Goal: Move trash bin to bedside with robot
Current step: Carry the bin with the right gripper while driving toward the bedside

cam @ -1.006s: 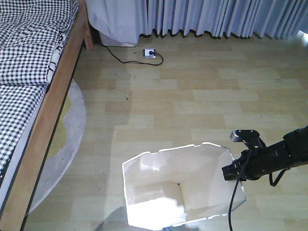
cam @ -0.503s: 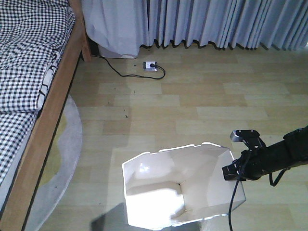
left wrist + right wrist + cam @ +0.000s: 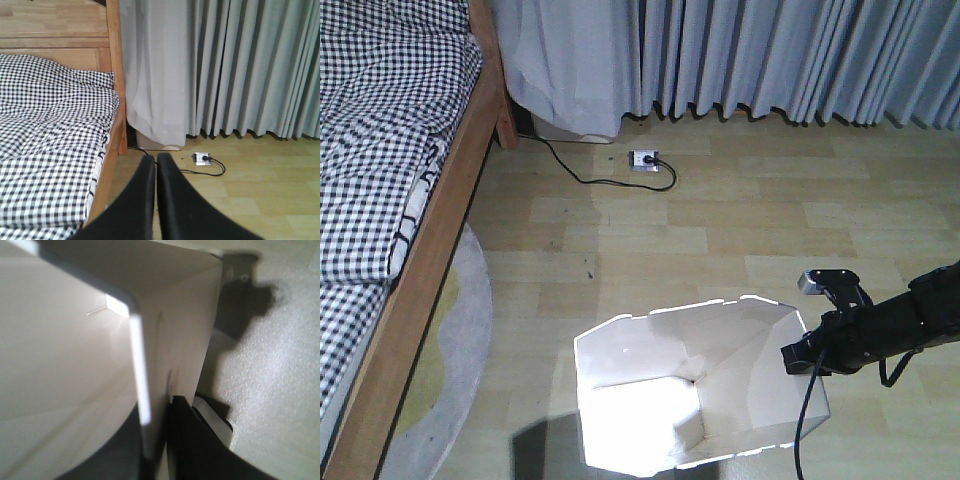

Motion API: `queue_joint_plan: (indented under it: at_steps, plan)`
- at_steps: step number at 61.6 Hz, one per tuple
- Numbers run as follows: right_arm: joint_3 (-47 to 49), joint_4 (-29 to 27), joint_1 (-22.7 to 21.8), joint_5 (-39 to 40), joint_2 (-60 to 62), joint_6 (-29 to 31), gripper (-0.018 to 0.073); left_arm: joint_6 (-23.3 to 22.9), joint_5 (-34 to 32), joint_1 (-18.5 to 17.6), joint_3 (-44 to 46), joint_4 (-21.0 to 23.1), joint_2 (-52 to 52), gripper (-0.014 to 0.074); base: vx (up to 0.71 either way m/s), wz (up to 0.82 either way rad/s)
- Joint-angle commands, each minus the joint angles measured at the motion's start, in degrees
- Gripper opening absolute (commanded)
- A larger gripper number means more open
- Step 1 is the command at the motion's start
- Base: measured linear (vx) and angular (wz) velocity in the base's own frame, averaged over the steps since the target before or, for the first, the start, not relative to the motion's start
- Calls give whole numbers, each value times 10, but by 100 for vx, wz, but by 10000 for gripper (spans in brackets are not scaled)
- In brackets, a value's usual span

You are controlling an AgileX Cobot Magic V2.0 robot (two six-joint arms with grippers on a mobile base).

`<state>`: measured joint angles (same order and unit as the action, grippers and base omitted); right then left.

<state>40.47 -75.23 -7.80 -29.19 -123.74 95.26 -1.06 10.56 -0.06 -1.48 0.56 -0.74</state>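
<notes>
The white faceted trash bin is held open-topped above the wood floor in the lower middle of the front view. My right gripper is shut on the bin's right rim. The right wrist view shows the thin bin wall pinched between the dark fingers of that right gripper. The bed, with checked bedding and a wooden frame, runs along the left, about a bin's width from the bin. In the left wrist view my left gripper is shut on nothing, held in the air and facing the bed.
Grey curtains hang along the far wall. A white power strip with a black cable lies on the floor below them. A round grey rug pokes out from under the bed. The arm's black cable dangles by the bin.
The floor, power strip and bed have slid down in the front view while the bin and right gripper keep their place in it. The bin travels along in the grip.
</notes>
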Motion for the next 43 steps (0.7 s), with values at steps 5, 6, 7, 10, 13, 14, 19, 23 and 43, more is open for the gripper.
queue_joint_plan:
  at_steps: [5, 6, 7, 10, 13, 14, 19, 23, 43]
  plan:
    - [6, -26, -2, -120, 38, 0, -4, -3, -44, -1, -11, 5, -8, -6, 24, 5]
    - [6, -26, -2, -120, 38, 0, -4, -3, -44, -1, -11, 5, -8, -6, 23, 4]
    - [6, -26, -2, -120, 38, 0, -4, -3, -44, -1, -11, 5, -8, -6, 23, 4]
    - [6, -26, -2, -120, 38, 0, -4, -3, -44, -1, -11, 5, -8, -6, 23, 2]
    - [6, -26, -2, -120, 38, 0, -4, -3, -44, -1, -11, 5, -8, -6, 23, 0]
    - [6, -26, -2, -120, 38, 0, -4, -3, -44, -1, -11, 5, -8, -6, 23, -1]
    - [6, -26, -2, -120, 38, 0, -4, -3, -44, -1, -11, 5, -8, -6, 23, -3]
    - [6, -26, -2, -120, 38, 0, -4, -3, -44, -1, -11, 5, -8, -6, 23, -5]
    - [6, -26, -2, -120, 38, 0, -4, -3, -44, -1, -11, 5, -8, -6, 24, -4]
